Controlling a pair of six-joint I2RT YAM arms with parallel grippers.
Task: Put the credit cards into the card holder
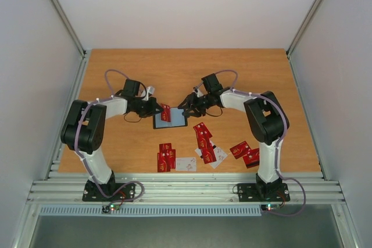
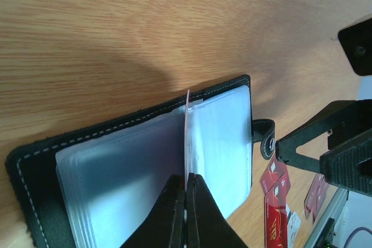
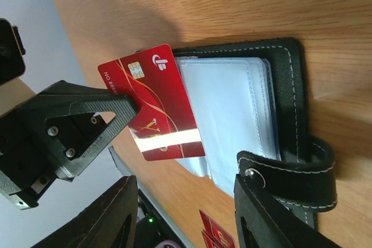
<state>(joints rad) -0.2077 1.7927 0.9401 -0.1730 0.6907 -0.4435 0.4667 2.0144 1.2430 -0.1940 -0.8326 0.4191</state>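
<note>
Card holder: you have it lying open and flat at the middle of the table, between the two arms. It has a black cover with pale stitching, a stack of clear pockets facing up, and a snap tab hanging off its right-hand edge.

Red card: one, with a chip and gold lettering, standing on edge over the pockets. You cannot tell whether its lower edge sits inside a pocket.

Left gripper: pinched tight on that card's edge, just above the holder.

Right gripper: jaws half apart and gripping nothing, low at the holder's right edge, with one finger just beside the snap tab.

Loose credit cards: on the table nearer the arm bases, apart from the holder.
- A red stack with a white card beside it.
- A red pair near the holder's right corner.
- A mixed red-and-white group.
- Two red ones by the right arm.
</note>
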